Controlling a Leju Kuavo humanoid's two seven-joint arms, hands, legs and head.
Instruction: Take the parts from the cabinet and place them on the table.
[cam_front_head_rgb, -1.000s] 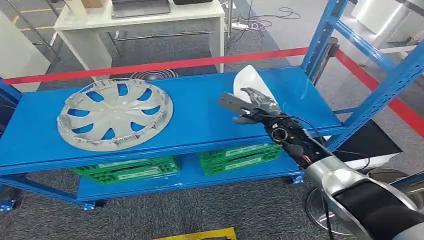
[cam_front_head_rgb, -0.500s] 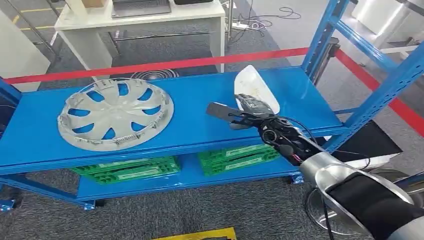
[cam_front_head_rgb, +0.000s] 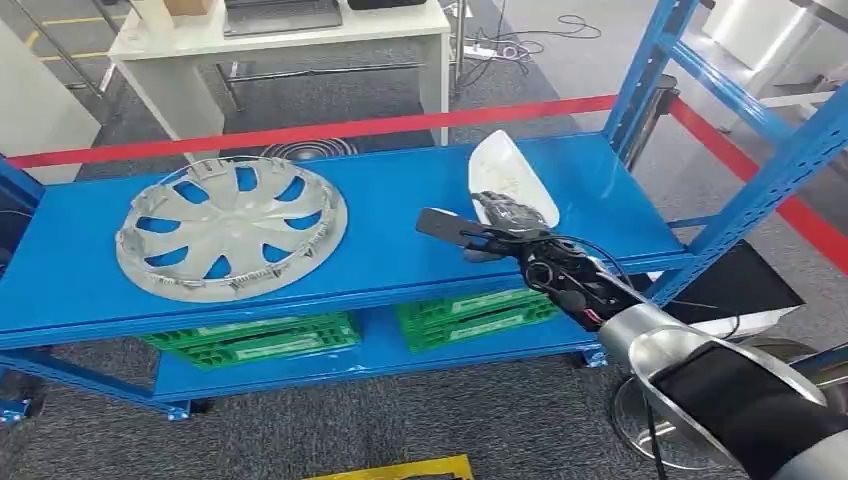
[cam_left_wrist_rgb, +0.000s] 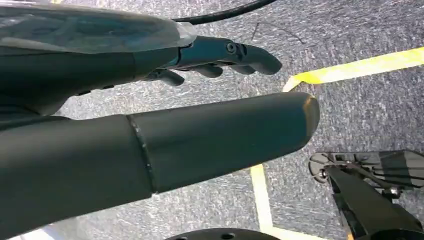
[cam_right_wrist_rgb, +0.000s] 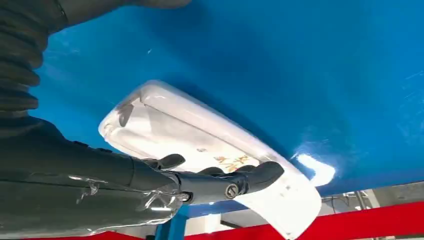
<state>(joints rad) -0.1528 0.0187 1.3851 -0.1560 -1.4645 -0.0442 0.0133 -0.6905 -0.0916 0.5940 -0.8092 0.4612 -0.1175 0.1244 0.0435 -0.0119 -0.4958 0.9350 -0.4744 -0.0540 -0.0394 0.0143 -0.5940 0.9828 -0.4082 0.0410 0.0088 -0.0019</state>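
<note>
Reached over the white part (cam_front_head_rgb: 512, 170) with right hand (cam_front_head_rgb: 497, 225), fingers spread, gripping nothing; hid its near end. Orange marking (cam_right_wrist_rgb: 231, 161) unreadable.

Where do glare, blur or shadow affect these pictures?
Right wrist view: a bright glare spot on the blue shelf beside the white part; the right hand is close and soft. Left wrist view: the left hand is large, dark and blurred; the floor is sharper. Head view: even light, with a soft shadow under the hubcap.

Bare shelf (cam_front_head_rgb: 400, 235) between hubcap (cam_front_head_rgb: 231, 227) and white part (cam_front_head_rgb: 512, 178)
</note>
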